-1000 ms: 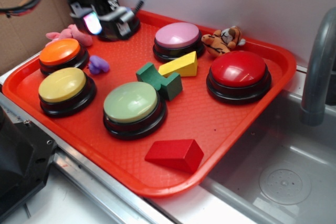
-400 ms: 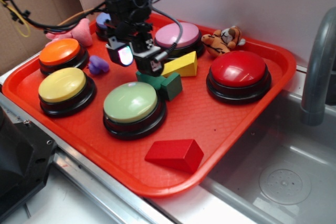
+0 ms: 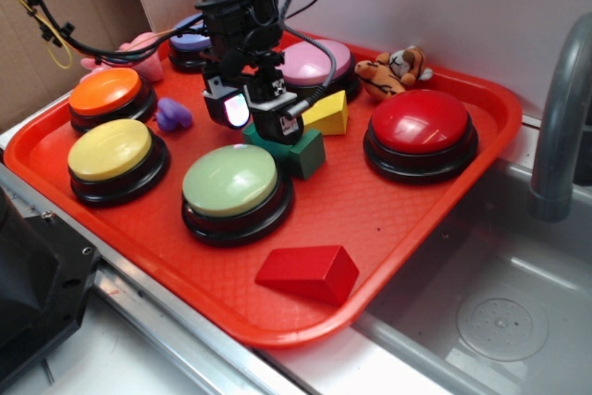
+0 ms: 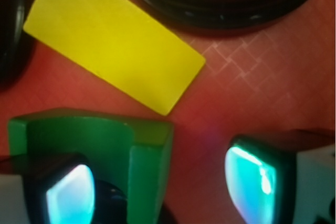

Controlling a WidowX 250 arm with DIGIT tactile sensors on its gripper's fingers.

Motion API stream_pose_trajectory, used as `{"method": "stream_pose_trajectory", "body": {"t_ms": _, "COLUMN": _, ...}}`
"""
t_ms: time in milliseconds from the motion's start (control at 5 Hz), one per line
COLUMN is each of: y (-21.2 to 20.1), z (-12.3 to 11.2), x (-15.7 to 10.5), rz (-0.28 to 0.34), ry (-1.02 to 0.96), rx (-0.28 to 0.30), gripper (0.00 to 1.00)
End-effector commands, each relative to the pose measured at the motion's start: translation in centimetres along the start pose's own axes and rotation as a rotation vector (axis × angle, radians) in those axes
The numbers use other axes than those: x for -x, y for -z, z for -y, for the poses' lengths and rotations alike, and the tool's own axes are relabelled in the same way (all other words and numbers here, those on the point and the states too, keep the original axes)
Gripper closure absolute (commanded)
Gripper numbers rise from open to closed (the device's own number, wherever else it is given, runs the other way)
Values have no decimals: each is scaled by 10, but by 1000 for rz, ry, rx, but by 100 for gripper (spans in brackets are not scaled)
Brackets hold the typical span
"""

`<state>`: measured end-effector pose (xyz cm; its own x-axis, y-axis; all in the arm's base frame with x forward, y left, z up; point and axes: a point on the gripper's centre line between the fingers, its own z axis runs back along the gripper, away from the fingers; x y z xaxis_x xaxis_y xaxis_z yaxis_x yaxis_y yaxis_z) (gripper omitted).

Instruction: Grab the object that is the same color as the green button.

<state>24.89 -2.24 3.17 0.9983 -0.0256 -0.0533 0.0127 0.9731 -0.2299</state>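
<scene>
The dark green notched block (image 3: 301,150) lies on the red tray (image 3: 398,201) between the pale green button (image 3: 231,182) and the yellow wedge (image 3: 326,113). My gripper (image 3: 259,122) is low over the block's left part, open, with glowing pads. In the wrist view the green block (image 4: 100,135) is at lower left. One of its legs stands between my fingertips (image 4: 252,182), and the left pad sits in front of the notch. The gripper (image 4: 160,187) is not closed on anything.
A red block (image 3: 308,273) lies near the tray's front edge. Red (image 3: 421,127), pink (image 3: 319,60), orange (image 3: 104,92), yellow (image 3: 111,150) and blue (image 3: 190,43) buttons ring the tray, with a purple toy (image 3: 173,115) and a tiger toy (image 3: 393,71). A faucet (image 3: 560,127) and a sink are at right.
My gripper moved from the tray's back left corner forward and right, then down over the green block. The block has shifted slightly to the right, and the buttons have not moved.
</scene>
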Motion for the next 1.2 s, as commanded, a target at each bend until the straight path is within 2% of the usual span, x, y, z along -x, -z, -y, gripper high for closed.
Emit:
{"method": "stream_pose_trajectory", "body": {"t_ms": 0, "y": -4, "z": 0, "x": -7, "rz": 39, "ry": -33, "rx": 11, "gripper": 97}}
{"method": "stream_pose_trajectory", "body": {"t_ms": 400, "y": -4, "z": 0, "x": -5, "rz": 36, "ry": -38, "rx": 12, "gripper": 100}}
{"method": "stream_pose_trajectory", "body": {"t_ms": 600, "y": -15, "z": 1, "x": -5, "rz": 44, "ry": -49, "rx": -13, "gripper": 100}}
{"method": "stream_pose_trajectory", "body": {"t_ms": 800, "y": -45, "z": 1, "x": -2, "rz": 67, "ry": -78, "rx": -89, "gripper": 100}}
{"method": "stream_pose_trajectory", "body": {"t_ms": 1000, "y": -92, "z": 2, "x": 6, "rz": 131, "ry": -102, "rx": -176, "gripper": 100}}
